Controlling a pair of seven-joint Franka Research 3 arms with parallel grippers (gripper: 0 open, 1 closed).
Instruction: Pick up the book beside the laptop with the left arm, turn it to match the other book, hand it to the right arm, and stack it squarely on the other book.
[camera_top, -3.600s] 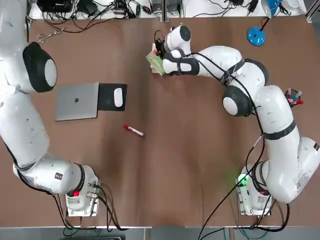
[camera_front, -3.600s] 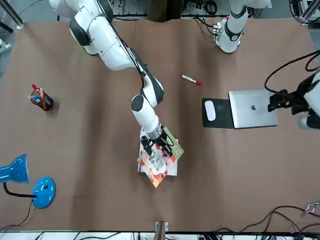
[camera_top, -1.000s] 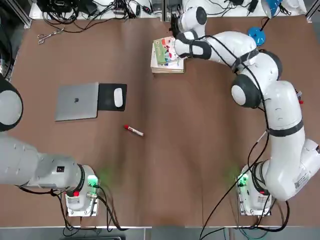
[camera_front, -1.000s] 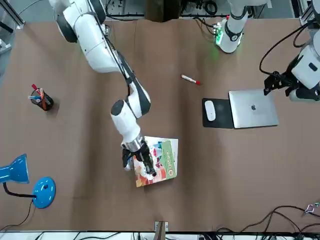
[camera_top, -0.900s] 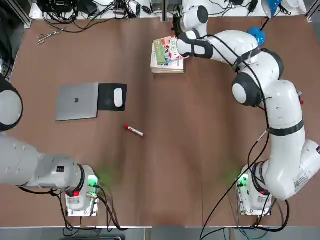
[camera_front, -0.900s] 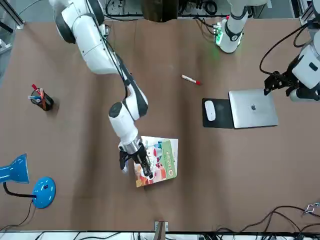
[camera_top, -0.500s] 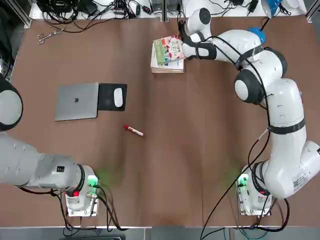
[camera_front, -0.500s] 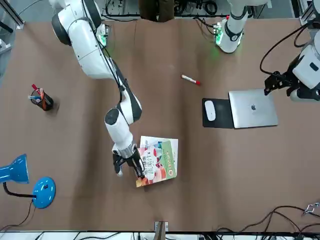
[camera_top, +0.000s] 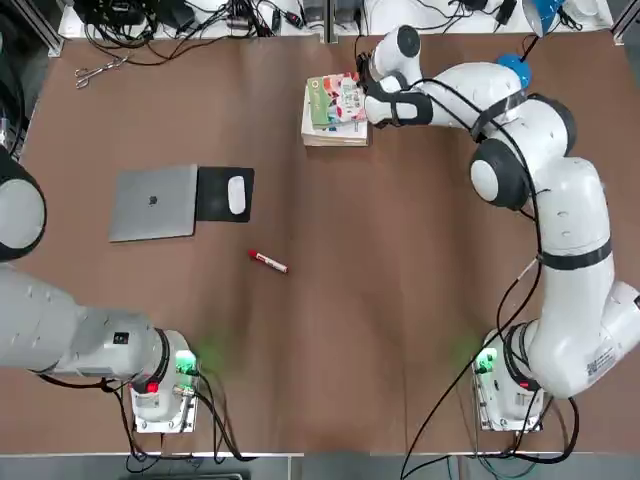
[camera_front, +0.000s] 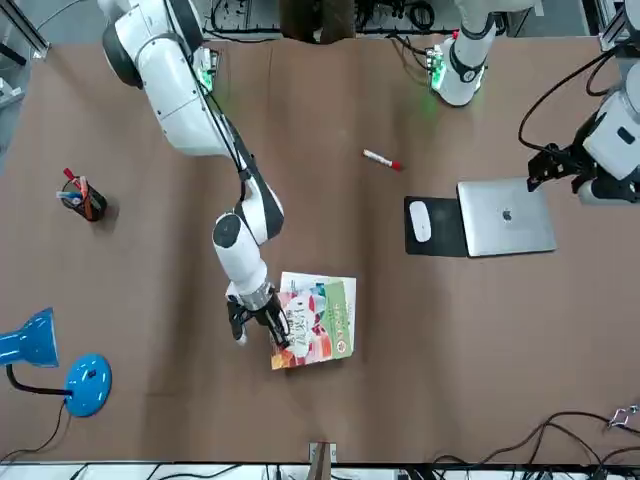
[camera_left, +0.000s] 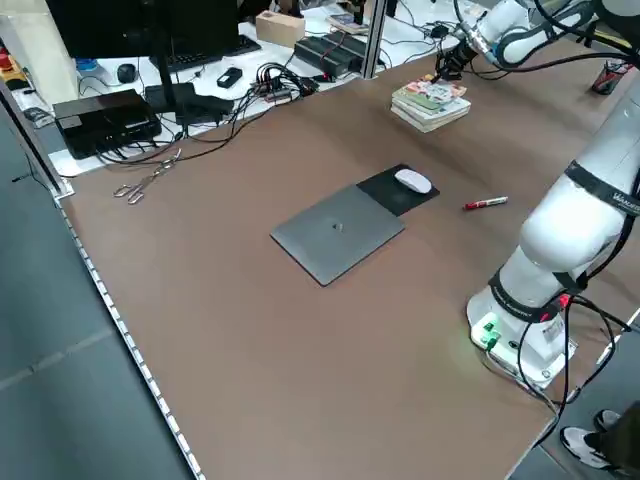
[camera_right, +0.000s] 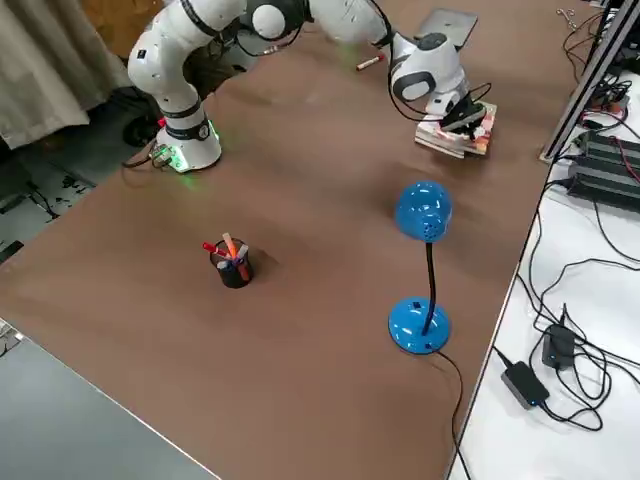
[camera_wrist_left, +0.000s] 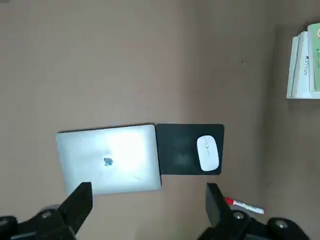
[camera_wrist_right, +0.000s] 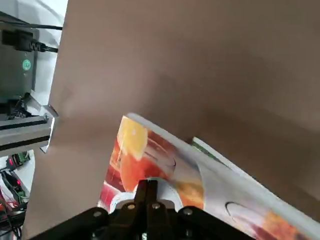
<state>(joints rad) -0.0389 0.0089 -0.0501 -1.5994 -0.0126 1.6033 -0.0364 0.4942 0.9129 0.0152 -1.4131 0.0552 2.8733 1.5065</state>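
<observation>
Thin colourful illustrated paperback book: lies flat on the white paperback book at the far table edge; likely light and flexible, slick-covered, best taken by an overhanging edge. Right claw: fully closed on the book's corner; left claw: wide open, empty, high above the silver-grey laptop. Brown matte table: cables and black equipment boxes beyond its far edge.

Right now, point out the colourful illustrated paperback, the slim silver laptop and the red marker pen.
colourful illustrated paperback (camera_front: 318, 320): front view, middle of its cover.
slim silver laptop (camera_top: 153, 203): top view, lid beside the logo.
red marker pen (camera_top: 268, 262): top view, middle of its barrel.
</observation>
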